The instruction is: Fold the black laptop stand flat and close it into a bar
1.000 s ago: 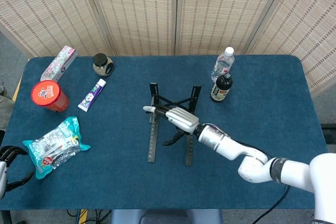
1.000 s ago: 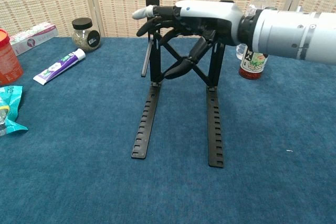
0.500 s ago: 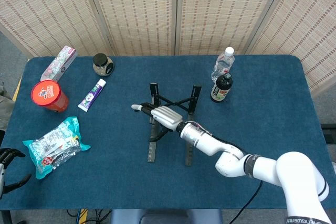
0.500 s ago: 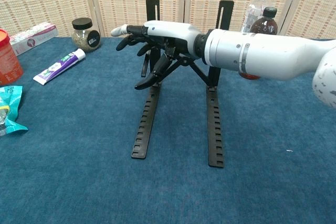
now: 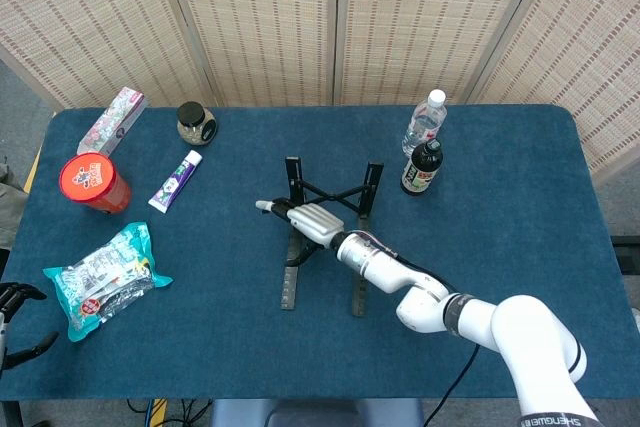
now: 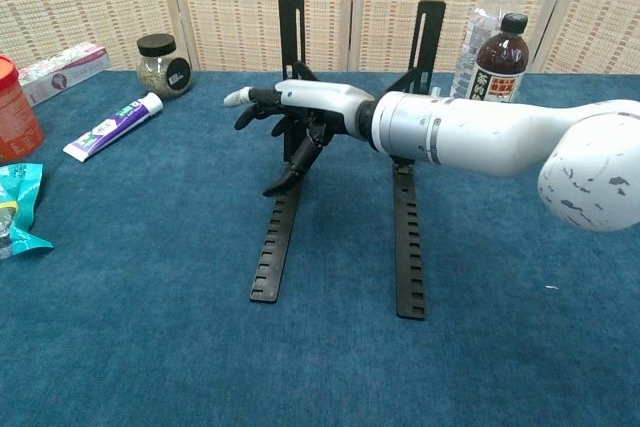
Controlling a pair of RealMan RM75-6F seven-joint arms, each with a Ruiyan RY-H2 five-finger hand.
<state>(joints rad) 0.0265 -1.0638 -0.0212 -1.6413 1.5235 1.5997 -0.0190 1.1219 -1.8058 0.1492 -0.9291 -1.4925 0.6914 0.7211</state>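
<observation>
Hand (image 6: pixel 300 112) on the right arm, reaching leftward across the black laptop stand (image 5: pixel 325 232), fingers (image 6: pixel 292 162) loosely spread and drooping around the upright of the stand's left rail. Hard to tell whether touching or only close alongside; nothing plainly pinched. Stand sitting mid-worktop (image 5: pixel 500 207), still open: two notched rails lying parallel and apart, two uprights raised at the far end, crossed braces between them.

Judged as the opening step: seeking a hold on the left side before any folding. Next move seems to call for closing around that upright or the brace, tipping the uprights down flat, then drawing the rails together into a bar.

Compared with a second ago: now lower and further left, shifted from over the crossed braces to the left rail; stand itself unmoved.

Left hand (image 5: pixel 18 297) down at the near left corner in the head view, fingers curled, holding nothing. Beyond the stand, a clear water bottle (image 5: pixel 425 117) and a dark bottle (image 5: pixel 422 167), standing close together.
</observation>
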